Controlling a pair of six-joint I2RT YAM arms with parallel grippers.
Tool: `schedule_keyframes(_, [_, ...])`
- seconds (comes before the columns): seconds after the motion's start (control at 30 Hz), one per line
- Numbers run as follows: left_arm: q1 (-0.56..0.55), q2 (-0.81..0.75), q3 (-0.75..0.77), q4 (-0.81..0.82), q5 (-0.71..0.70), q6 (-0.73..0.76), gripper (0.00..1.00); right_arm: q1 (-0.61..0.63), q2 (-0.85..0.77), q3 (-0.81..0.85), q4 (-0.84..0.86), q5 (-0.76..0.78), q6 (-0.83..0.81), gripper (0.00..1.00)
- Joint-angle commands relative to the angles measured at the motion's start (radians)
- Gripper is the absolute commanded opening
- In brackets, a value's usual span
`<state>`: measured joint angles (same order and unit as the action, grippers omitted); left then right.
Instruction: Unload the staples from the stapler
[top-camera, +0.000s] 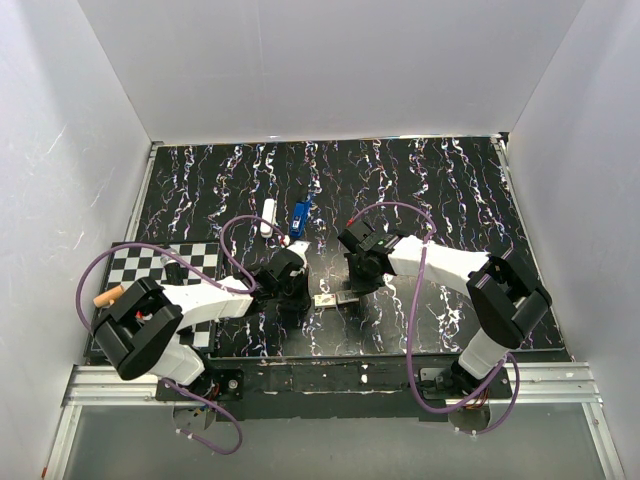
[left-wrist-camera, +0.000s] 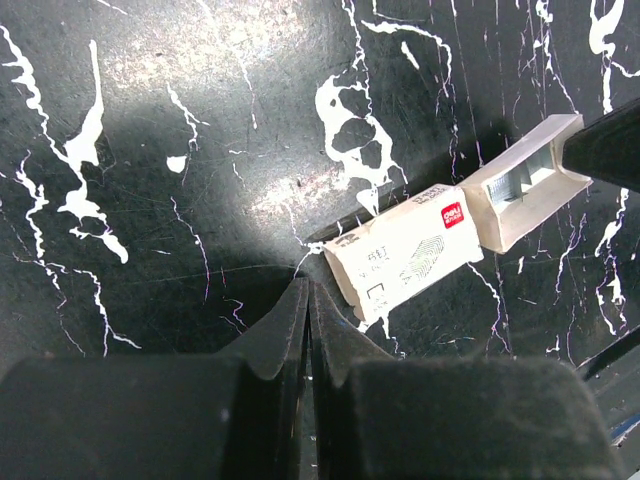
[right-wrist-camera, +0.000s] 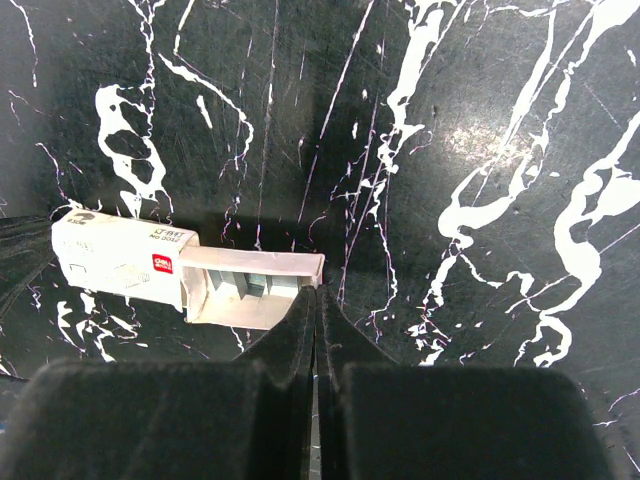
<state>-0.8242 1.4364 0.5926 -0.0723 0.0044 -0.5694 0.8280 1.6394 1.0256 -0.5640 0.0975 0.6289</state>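
Observation:
The blue stapler (top-camera: 299, 217) lies on the black marbled table, behind both grippers, and shows only in the top view. A white staple box (top-camera: 333, 299) lies between the grippers. Its sleeve (left-wrist-camera: 400, 255) sits on the left and its tray (right-wrist-camera: 250, 285) is slid out to the right, with staple strips inside. My left gripper (left-wrist-camera: 308, 290) is shut and empty, its tips at the sleeve's corner. My right gripper (right-wrist-camera: 316, 295) is shut, its tips against the tray's open end. The sleeve (right-wrist-camera: 115, 258) and tray (left-wrist-camera: 525, 190) each show in the other wrist view too.
A white cylindrical object (top-camera: 268, 216) lies just left of the stapler. A checkerboard mat (top-camera: 170, 262) lies at the left, with an orange-tipped tool (top-camera: 107, 296) at its near left edge. White walls enclose the table.

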Motion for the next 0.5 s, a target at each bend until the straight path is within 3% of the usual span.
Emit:
schedule_keyframes(0.0, [-0.004,0.013,0.026,0.003,-0.004,0.005,0.0,0.008,0.011,0.027,0.019,-0.002,0.009,0.01])
schedule_keyframes(0.47, [-0.004,0.03,0.033,0.017,0.039,0.002,0.0,0.013,0.028,0.024,0.016,0.008,0.003,0.01])
